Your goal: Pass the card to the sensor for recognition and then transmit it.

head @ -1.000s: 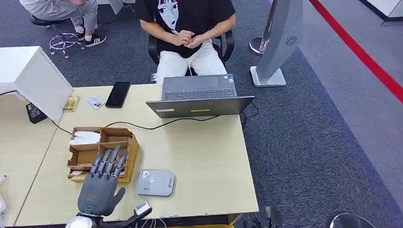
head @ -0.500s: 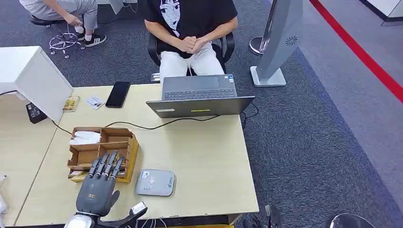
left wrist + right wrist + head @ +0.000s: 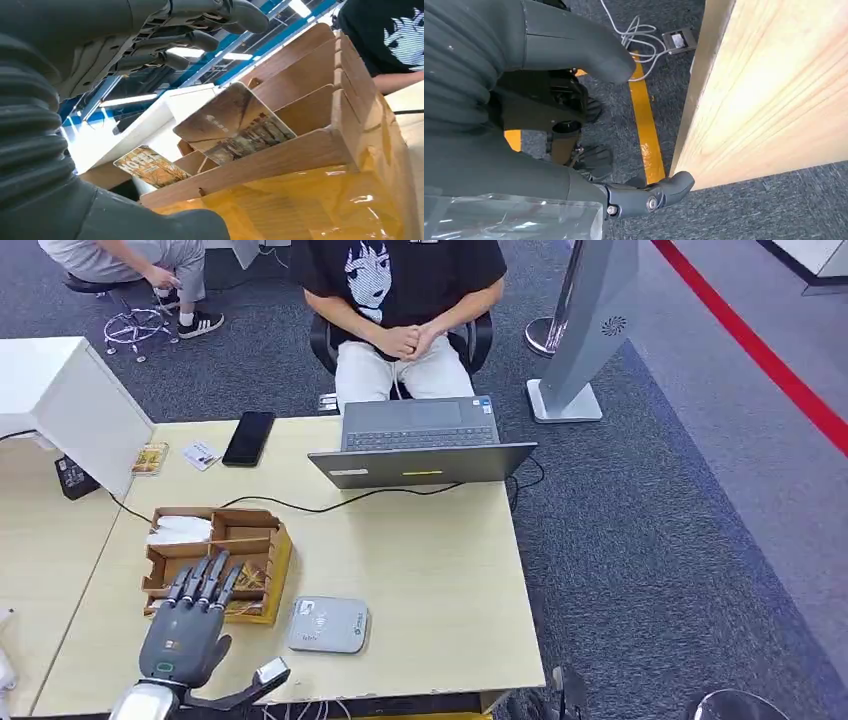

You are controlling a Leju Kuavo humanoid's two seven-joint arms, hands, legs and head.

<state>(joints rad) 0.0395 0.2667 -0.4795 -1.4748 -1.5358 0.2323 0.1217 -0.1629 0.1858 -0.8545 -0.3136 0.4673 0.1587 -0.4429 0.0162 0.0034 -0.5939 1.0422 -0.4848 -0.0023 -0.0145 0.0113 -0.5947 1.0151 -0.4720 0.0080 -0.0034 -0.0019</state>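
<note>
Right now my left hand (image 3: 182, 635) hovers empty, fingers apart and stretched forward, their tips over the near compartment of the wooden organizer (image 3: 276, 558), where the card (image 3: 234, 125) leans tilted against a divider just ahead of them. So the card lies straight in front of this hand, its flat face slanting up toward my fingers, while the grey card reader (image 3: 327, 625) sits just beside the organizer toward my right. My right hand (image 3: 574, 60) hangs beside the table edge (image 3: 769, 95) holding nothing, so I judge the left the nearer one for the pick
</note>
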